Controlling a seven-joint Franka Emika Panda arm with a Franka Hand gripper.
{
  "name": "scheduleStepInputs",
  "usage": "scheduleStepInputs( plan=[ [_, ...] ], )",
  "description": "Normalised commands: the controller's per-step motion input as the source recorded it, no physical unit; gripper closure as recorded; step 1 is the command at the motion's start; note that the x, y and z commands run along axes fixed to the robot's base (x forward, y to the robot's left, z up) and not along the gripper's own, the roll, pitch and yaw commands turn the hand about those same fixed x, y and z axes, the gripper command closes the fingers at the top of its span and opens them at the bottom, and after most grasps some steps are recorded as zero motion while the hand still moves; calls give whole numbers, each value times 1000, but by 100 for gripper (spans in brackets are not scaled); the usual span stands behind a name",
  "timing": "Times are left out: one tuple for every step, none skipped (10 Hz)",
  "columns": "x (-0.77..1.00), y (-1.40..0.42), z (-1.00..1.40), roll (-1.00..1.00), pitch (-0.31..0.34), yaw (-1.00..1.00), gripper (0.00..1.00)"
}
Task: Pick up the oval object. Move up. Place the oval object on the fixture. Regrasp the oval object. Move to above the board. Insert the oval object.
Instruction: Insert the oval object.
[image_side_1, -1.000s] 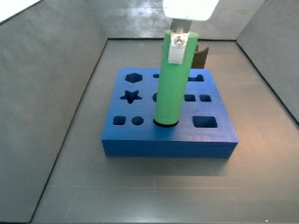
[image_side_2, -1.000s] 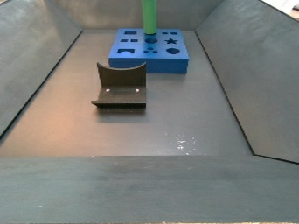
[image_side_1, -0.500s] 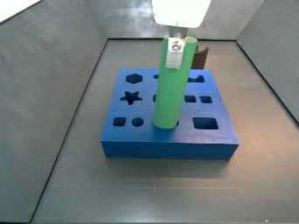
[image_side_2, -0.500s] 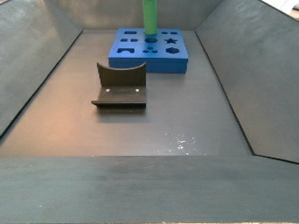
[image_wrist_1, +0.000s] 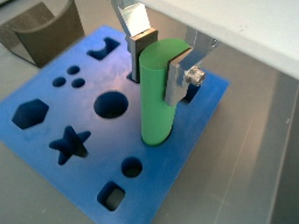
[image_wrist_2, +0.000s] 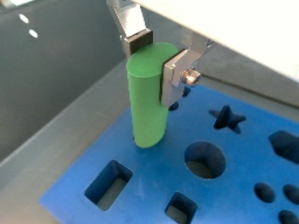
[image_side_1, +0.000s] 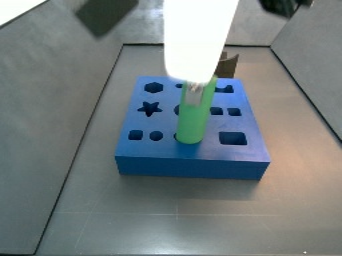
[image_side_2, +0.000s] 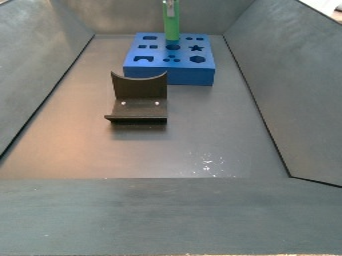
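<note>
The oval object (image_wrist_1: 156, 109), a smooth green rod, stands upright, and my gripper (image_wrist_1: 160, 63) is shut on its upper end, one silver finger (image_wrist_1: 142, 39) on each side. Both wrist views show this grip, the rod (image_wrist_2: 147, 101) hanging between the pads of the gripper (image_wrist_2: 156, 59). In a side view the rod (image_side_1: 195, 120) meets the top of the blue board (image_side_1: 187, 166) near the middle of one edge, and its lower end looks sunk into a cut-out. The white gripper body (image_side_1: 201, 40) hides the rod's top. The dark fixture (image_side_2: 138, 100) stands on the floor in front of the board (image_side_2: 181, 72).
Grey walls enclose the floor on all sides. The board's star (image_wrist_1: 70, 144), round (image_wrist_1: 110, 105) and hexagon (image_wrist_1: 31, 112) cut-outs lie open around the rod. The fixture (image_wrist_1: 35, 33) shows just beyond the board's corner in a wrist view.
The gripper has come down with the green rod. Less of the rod now stands above the board, and the gripper body sits much lower over it.
</note>
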Motion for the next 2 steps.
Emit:
scheduleStepInputs(
  plan=[
    [0, 0, 0, -7, -4, 0, 100],
    [0, 0, 0, 0, 0, 0, 100]
  ],
)
